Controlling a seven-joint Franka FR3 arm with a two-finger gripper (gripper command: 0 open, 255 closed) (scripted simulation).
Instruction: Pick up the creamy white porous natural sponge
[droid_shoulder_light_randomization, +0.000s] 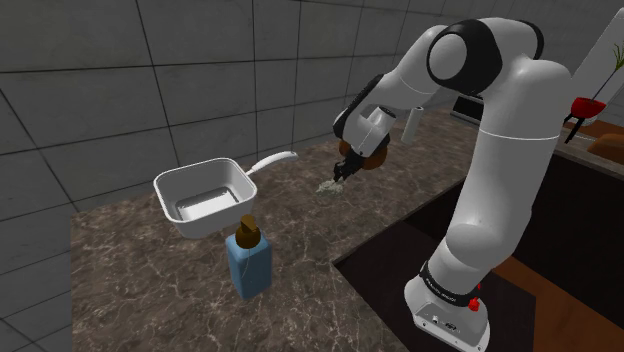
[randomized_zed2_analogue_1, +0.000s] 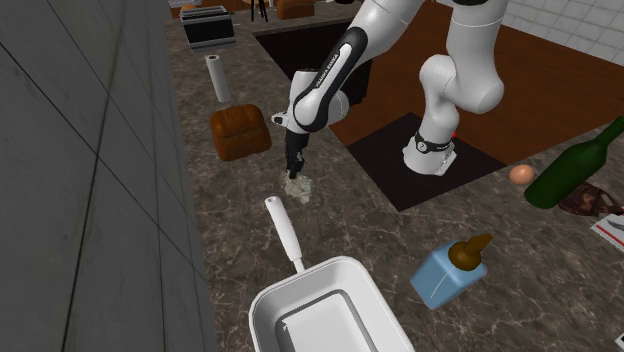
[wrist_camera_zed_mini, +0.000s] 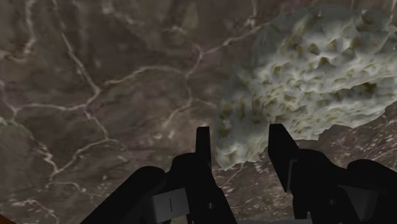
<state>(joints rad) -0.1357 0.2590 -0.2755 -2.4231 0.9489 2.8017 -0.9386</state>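
Three cameras, one marble table (droid_shoulder_light_randomization: 150, 270).
Shoulder view peers down from beside the arm's base (droid_shoulder_light_randomization: 447, 318) toward the tiled wall (droid_shoulder_light_randomization: 150, 80); second exterior view looks back from over the white pan (randomized_zed2_analogue_1: 330, 268), which both share; wrist view sits close above the sponge (wrist_camera_zed_mini: 305, 76).

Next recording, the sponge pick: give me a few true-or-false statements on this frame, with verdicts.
1. The gripper has its fingers apart, with one end of the sponge between them. True.
2. The sponge has been lifted clear of the counter. False: it lies on the marble counter.
3. The sponge sits inside the white pan. False: the pan stands apart from it, and the sponge is on the counter beyond the pan's handle.
4. A blue bottle with a brown top stands on the counter near the pan. True.
5. The brown loaf is in the gripper. False: it rests on the counter beside the arm.
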